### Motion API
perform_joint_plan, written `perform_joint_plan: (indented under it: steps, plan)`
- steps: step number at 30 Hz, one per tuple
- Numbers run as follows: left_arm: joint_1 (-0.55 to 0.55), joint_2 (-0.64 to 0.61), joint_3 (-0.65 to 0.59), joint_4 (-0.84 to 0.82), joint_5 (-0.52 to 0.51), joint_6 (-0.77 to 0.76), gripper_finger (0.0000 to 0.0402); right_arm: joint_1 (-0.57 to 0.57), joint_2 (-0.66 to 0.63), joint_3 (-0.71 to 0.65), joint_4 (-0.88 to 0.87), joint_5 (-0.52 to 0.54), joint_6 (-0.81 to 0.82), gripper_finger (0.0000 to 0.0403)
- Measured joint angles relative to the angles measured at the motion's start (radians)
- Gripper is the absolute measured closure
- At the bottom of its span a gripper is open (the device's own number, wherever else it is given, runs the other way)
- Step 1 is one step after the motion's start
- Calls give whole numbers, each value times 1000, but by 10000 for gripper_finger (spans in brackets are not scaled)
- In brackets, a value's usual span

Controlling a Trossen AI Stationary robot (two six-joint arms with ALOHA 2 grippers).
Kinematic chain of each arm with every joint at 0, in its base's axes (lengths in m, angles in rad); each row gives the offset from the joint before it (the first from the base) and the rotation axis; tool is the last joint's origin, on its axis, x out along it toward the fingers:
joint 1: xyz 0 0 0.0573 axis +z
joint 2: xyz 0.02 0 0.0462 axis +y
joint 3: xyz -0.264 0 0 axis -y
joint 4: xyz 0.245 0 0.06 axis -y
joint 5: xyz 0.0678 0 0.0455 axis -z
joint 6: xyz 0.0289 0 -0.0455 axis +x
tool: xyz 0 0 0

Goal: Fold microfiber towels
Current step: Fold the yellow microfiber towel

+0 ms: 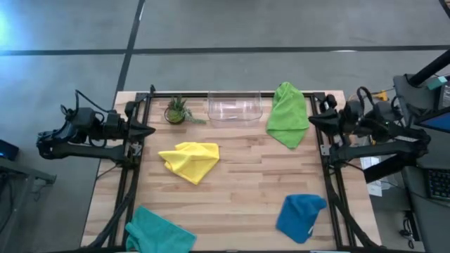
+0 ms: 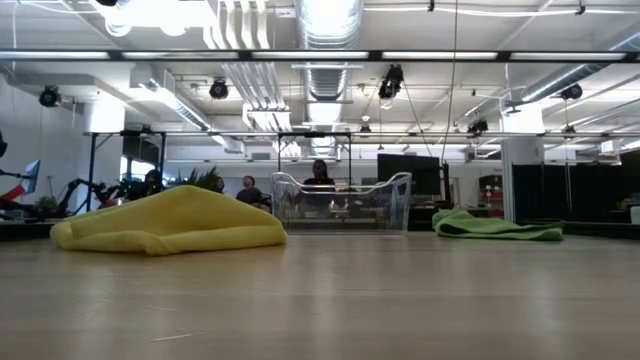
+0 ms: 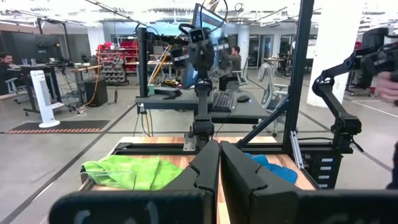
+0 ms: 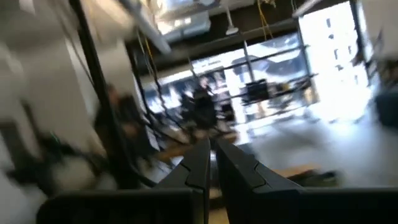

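At the table's sides, left claw (image 1: pixel 150 131) and right claw (image 1: pixel 311 120), both closed, empty; towels unfolded.

Table (image 1: pixel 239 183): pale wood planks, butcher-block joints, smooth satin sheen in low view.
Yellow towel (image 1: pixel 190 160): soft matt cloth, fine nap, rumpled.
Green towel (image 1: pixel 289 114): same matt cloth, creased.
Blue towel (image 1: pixel 301 216): matt cloth, small pale tag.
Teal towel (image 1: pixel 158 232): matt cloth.
Bin (image 1: pixel 235 107): clear glossy plastic, see-through.
Frame (image 1: pixel 133 161): dark matt metal.
Left gripper (image 3: pixel 219 163) fingers (image 3: pixel 205 168): dark matt plastic, smooth.
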Motion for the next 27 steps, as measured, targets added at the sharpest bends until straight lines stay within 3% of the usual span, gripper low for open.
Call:
perform_joint_plan:
  steps: [3,8,15,22,27]
  plan:
    - [0,0,0,0,0,0,402,0,33,0,68,19,160,380]
    - [0,0,0,0,0,0,402,0,148,-1,214,109,221,380]
    - [0,0,0,0,0,0,402,5,377,27,548,94,270,380]
    - [0,0,0,0,0,0,402,5,544,167,558,73,250,380]
    - [0,0,0,0,0,0,402,5,623,294,504,67,133,380]
